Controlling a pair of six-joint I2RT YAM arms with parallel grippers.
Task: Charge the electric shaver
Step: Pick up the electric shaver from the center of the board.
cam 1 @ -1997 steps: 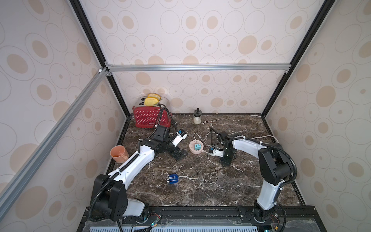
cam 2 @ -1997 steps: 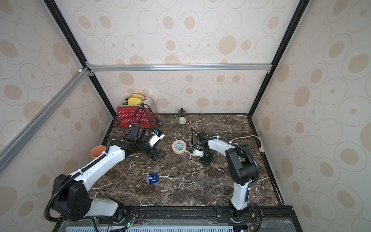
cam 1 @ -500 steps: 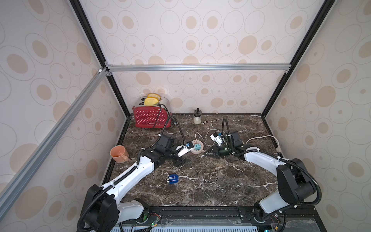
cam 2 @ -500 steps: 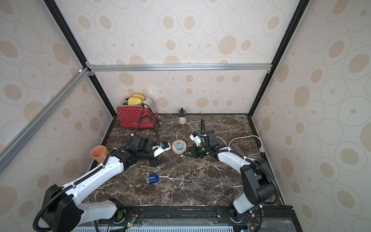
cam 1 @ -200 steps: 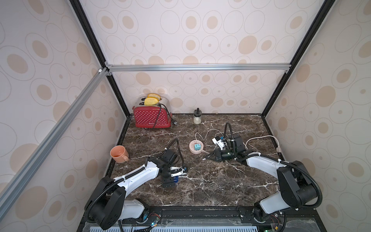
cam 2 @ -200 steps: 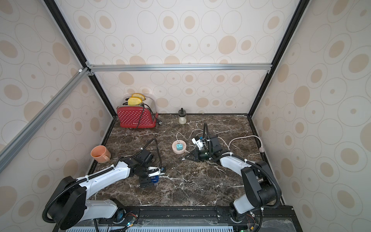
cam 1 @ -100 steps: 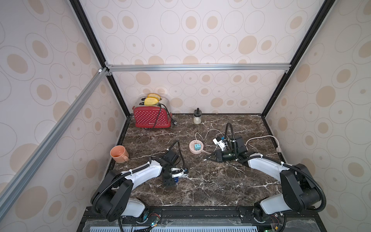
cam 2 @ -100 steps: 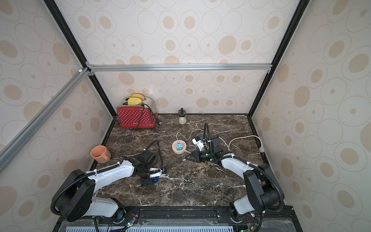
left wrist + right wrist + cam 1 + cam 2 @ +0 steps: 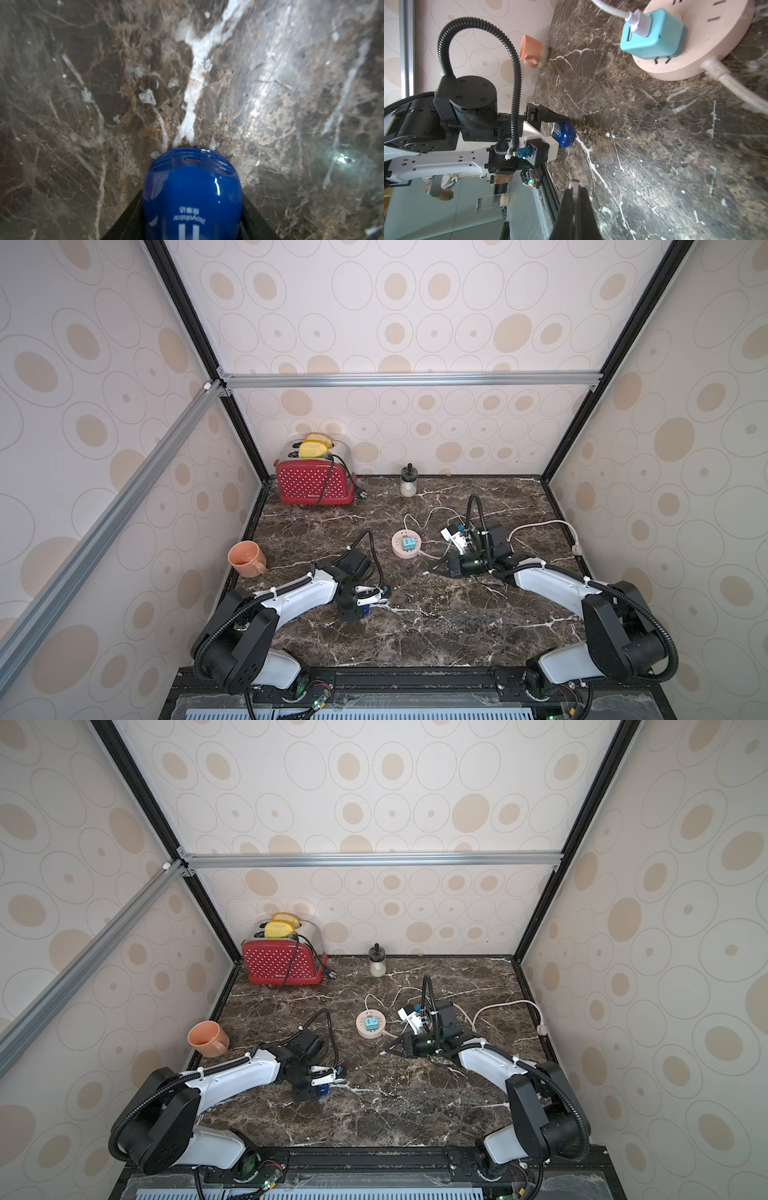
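Toward 7 o'clock on the desk (image 9: pixel 415 635), the electric shaver (image 9: pixel 192 187) lay flat between the fingers of your left tool (image 9: pixel 359 610); whether they pinched it, you couldn't tell. At 4 o'clock from the pink hub (image 9: pixel 400 552), your right tool (image 9: pixel 574 193) was pressed together on a white plug (image 9: pixel 574 184).

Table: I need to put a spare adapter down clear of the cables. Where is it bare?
Widest bare patch: front middle of the table, bordered by the shaver, the right claw and the front rail. Another lies between toaster, mug and hub. Crowded: around the hub, where cables loop past the right claw holding a plug; left claw sits at the shaver.
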